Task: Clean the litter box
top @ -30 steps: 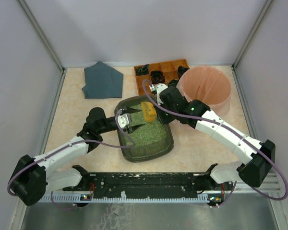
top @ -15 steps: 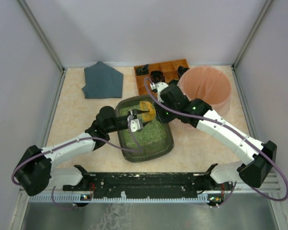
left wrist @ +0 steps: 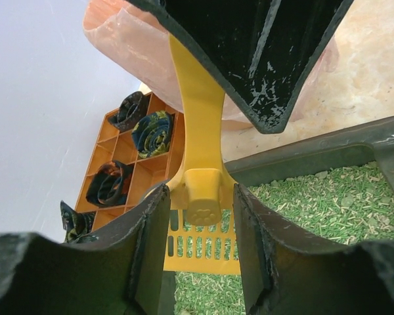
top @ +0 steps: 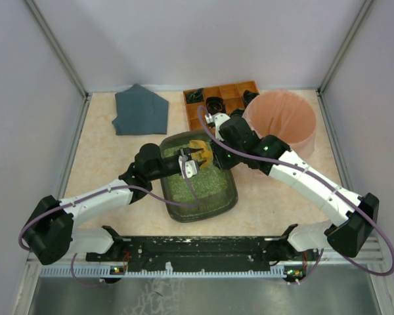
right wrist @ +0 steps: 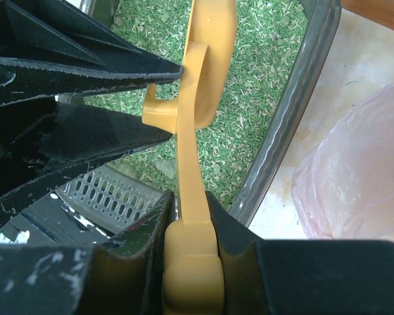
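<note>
The litter box (top: 213,200), a dark tray of green litter (right wrist: 262,59), lies mid-table. A yellow slotted scoop (top: 202,151) stands over its far end. My right gripper (top: 213,146) is shut on the scoop's handle (right wrist: 192,164), seen from above in the right wrist view (right wrist: 189,200). My left gripper (top: 189,162) is open. Its fingers (left wrist: 151,230) stand on either side of the scoop's round knob (left wrist: 202,200), with small gaps on both sides. The box's rim (right wrist: 295,111) runs beside the scoop.
The round pink bag-lined bin (top: 281,121) stands right of the box, close behind the right arm. The orange wooden compartment tray (top: 220,98) with dark rolled items is at the back. A folded grey-blue cloth (top: 141,110) lies at the back left.
My left gripper has moved slightly right over the litter box, and its open jaws now straddle the scoop. The right gripper and scoop have shifted only slightly.
</note>
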`<state>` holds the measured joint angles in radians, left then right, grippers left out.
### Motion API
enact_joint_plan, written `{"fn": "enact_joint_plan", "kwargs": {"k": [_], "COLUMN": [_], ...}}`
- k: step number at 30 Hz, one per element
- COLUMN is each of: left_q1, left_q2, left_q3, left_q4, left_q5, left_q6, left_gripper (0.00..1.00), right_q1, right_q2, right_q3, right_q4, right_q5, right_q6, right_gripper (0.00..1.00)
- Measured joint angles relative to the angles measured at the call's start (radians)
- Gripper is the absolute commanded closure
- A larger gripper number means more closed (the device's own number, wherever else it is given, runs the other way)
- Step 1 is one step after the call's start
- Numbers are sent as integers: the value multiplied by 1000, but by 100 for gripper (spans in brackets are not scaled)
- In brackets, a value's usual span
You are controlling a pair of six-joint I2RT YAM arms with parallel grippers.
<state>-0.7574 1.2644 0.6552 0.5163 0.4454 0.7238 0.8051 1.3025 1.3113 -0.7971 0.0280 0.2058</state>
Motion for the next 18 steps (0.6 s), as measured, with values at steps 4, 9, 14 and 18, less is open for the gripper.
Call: {"fn": "enact_joint_plan", "kwargs": {"k": [4,9,14,18], "left_q1": [0,0,0,0], "left_q2": [0,6,13,12], "left_q3": [1,5,21,22], "left_q4": [-2,-10,-24,-22], "left_q5": [-19,-26,-27,-27], "left_q6": [15,16,14,3], "left_gripper": [63,72,96,100], "right_q1": [0,0,0,0], "right_q2": [0,0,0,-7], "right_q3": [1,2,6,5], "right_q4": [-1,4,5,8], "right_q5": [-3,-2,8,18], "right_q6": [0,5,8,18], "right_gripper": [100,100,100,86]}}
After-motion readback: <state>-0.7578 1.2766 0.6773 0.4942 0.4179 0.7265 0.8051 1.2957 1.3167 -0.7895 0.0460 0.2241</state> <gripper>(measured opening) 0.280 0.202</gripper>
